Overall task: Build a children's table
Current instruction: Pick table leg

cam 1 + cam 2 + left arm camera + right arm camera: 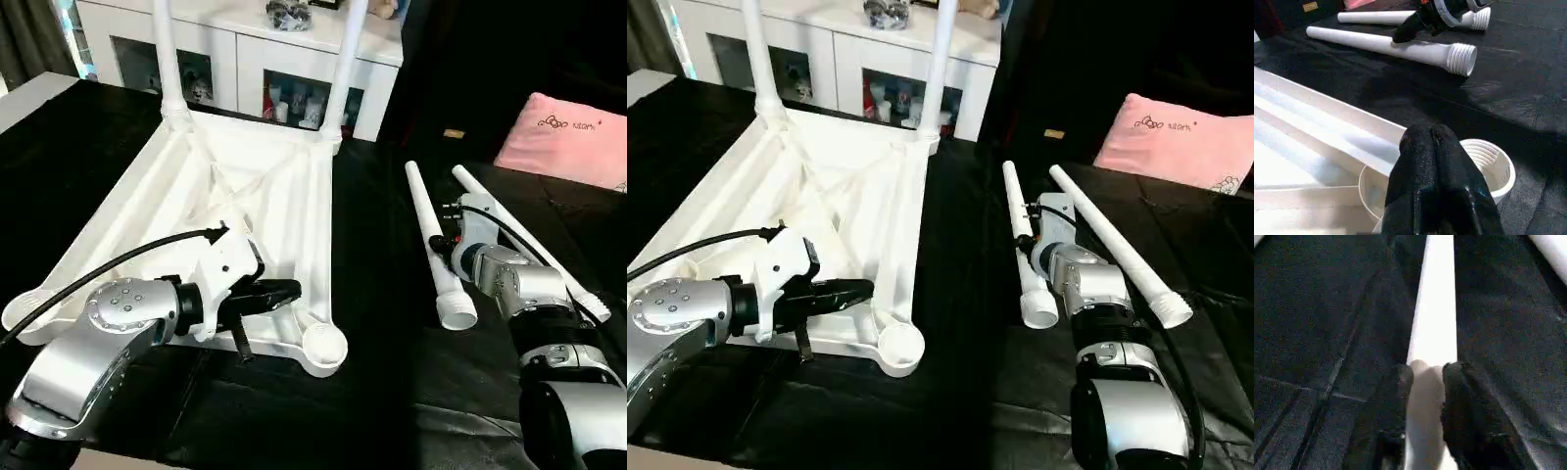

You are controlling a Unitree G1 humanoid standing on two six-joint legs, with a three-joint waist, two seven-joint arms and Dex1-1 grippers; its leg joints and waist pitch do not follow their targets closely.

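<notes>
The white tabletop [196, 186] lies upside down on a black cloth, ribs up. Two white legs [165, 59] [345, 69] stand upright in its far corner sockets. The near right socket [324, 345] and the near left socket [24, 311] hold nothing. My left gripper [284, 291] is shut, its black fingers [1430, 161] pressed together over the tabletop's near rim, right beside the near right socket [1488, 161]. Two loose legs [431, 235] [519, 235] lie on the cloth to the right. My right gripper [1427, 374] is shut on the left one, a finger on each side.
A white glass-doored cabinet [245, 59] stands behind the tabletop. A pink cushion [573, 137] lies at the far right. Both loose legs have their threaded ends [1462, 58] pointing toward me. A strip of black cloth [377, 255] separates the tabletop from the loose legs.
</notes>
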